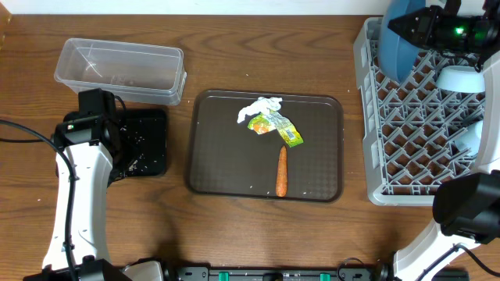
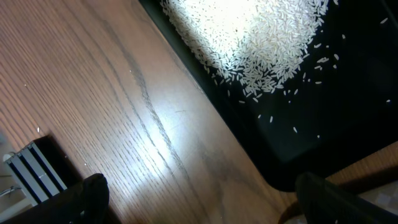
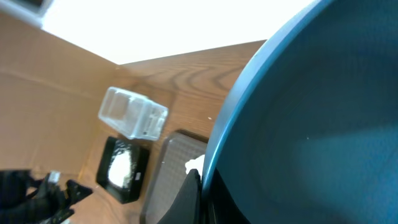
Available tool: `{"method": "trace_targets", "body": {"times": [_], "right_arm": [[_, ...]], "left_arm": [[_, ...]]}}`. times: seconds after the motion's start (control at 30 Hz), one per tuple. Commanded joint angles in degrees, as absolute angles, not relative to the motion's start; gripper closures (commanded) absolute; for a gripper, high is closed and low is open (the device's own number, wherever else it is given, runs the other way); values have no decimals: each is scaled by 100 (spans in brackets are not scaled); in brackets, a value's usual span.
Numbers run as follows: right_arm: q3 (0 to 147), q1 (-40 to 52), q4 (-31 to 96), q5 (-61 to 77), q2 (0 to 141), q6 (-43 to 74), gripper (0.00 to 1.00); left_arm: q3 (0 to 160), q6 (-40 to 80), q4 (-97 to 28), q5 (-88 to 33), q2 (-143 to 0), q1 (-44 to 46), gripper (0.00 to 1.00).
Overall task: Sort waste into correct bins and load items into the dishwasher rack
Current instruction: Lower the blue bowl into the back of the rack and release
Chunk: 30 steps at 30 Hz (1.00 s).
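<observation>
Tilt matters: the right gripper (image 1: pixel 400 25), clenched on the dark blue dish (image 1: pixel 395 56), should stand it upright in the dishwasher rack (image 1: pixel 406 148) beside the bowl (image 1: pixel 458 78); left gripper (image 2: pixel 199 200) hangs released

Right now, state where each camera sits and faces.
Overhead: above the table, facing down; brown tray, rack, left arm, right arm.
Left wrist: on left hand, facing down at rice in black tray; fingertips show.
Right wrist: on right hand, facing past dark blue dish toward clear tub; finger shows.
Shared: both wrist views show the rice.
</observation>
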<state>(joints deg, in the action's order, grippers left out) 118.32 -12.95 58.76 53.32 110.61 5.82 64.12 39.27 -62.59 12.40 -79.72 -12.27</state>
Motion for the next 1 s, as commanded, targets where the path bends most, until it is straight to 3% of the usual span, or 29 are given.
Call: {"method": "trace_targets", "body": {"times": [0.0, 0.5, 0.97], "right_arm": [[11832, -1345, 5756, 6053, 11177, 292, 99], [11828, -1664, 5625, 6563, 11902, 292, 99], [11826, -2141, 5660, 8075, 12628, 202, 99]], "left_arm": [[6495, 4018, -6276, 1313, -7972, -1253, 1], [6495, 4016, -6276, 1313, -7972, -1253, 1], [6495, 4018, -6274, 1313, -7972, -1253, 1]]}}
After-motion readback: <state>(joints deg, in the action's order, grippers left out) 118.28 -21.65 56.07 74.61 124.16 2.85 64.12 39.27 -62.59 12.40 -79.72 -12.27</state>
